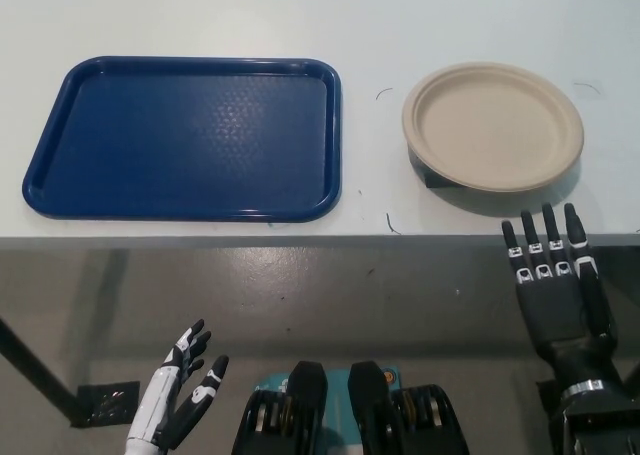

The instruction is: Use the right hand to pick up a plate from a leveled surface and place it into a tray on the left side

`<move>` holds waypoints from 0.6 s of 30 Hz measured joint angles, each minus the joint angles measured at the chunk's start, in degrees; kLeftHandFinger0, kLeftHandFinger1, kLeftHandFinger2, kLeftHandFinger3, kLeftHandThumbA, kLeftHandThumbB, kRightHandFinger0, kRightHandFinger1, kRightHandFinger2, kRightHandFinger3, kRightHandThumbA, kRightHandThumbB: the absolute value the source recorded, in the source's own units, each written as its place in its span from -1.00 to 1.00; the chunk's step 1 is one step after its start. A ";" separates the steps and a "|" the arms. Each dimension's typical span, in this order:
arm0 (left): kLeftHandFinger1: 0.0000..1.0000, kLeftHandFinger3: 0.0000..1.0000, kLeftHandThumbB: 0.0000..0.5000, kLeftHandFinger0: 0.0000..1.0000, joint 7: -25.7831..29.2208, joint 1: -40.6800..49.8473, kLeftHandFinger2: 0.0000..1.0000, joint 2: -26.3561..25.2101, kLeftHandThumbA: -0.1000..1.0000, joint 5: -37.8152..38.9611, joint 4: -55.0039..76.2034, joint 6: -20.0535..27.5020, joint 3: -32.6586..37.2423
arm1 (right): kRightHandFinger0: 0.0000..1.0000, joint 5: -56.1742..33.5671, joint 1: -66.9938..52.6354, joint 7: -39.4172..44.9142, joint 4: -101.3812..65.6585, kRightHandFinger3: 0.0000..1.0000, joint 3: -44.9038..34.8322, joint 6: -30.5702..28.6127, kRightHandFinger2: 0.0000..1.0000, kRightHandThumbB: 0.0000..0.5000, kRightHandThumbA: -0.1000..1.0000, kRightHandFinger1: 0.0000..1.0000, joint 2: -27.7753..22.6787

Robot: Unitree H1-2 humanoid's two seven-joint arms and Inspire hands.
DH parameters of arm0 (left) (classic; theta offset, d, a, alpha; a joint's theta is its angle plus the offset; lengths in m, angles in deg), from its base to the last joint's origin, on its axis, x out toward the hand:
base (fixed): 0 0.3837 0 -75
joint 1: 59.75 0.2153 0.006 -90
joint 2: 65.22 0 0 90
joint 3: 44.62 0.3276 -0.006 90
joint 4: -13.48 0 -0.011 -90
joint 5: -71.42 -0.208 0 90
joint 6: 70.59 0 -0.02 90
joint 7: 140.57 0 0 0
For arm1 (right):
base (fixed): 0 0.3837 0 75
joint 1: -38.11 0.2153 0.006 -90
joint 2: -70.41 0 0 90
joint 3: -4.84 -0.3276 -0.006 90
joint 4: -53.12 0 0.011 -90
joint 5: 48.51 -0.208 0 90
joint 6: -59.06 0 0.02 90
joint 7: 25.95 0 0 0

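At lower right, our black right hand (pixel 553 280) is spread, empty; the raised beige plate (pixel 492 125) could tip off its dark block (pixel 432 179).

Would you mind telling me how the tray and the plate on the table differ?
The tray is dark blue and rectangular with rounded corners; the plate is beige and round. The tray is much the larger. The tray lies flat on the table, while the plate sits raised on a small dark support under its near-left edge. Both are empty, untouched by either hand.
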 measured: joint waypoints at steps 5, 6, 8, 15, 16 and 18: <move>1.00 1.00 -0.29 1.00 0.00 0.00 1.00 0.01 0.50 0.02 0.03 0.00 -0.01 | 1.00 0.00 1.05 -0.94 0.08 1.00 -0.42 0.27 1.00 0.25 1.00 1.00 0.42; 1.00 1.00 -0.30 1.00 0.00 0.00 1.00 0.02 0.51 0.02 0.03 0.00 -0.01 | 1.00 -0.01 1.11 -0.97 0.09 1.00 -0.47 0.29 1.00 0.25 1.00 1.00 0.46; 1.00 1.00 -0.32 1.00 0.00 -0.01 1.00 0.01 0.51 0.02 0.03 0.00 -0.02 | 1.00 -0.01 1.38 -1.05 0.29 1.00 -0.69 0.33 1.00 0.26 1.00 1.00 0.56; 1.00 1.00 -0.30 1.00 0.00 -0.02 1.00 0.01 0.51 0.00 0.04 -0.01 -0.02 | 1.00 0.06 2.71 -1.18 2.92 1.00 -1.53 0.34 1.00 0.28 1.00 1.00 0.66; 1.00 1.00 -0.30 1.00 0.00 -0.02 1.00 0.01 0.51 0.00 0.03 0.00 -0.02 | 1.00 0.07 2.87 -1.18 3.44 1.00 -1.63 0.33 1.00 0.28 1.00 1.00 0.69; 1.00 1.00 -0.29 1.00 0.00 -0.03 1.00 0.01 0.51 0.01 0.03 0.00 -0.02 | 1.00 0.13 3.08 -1.18 4.37 1.00 -1.77 0.33 1.00 0.26 1.00 1.00 0.75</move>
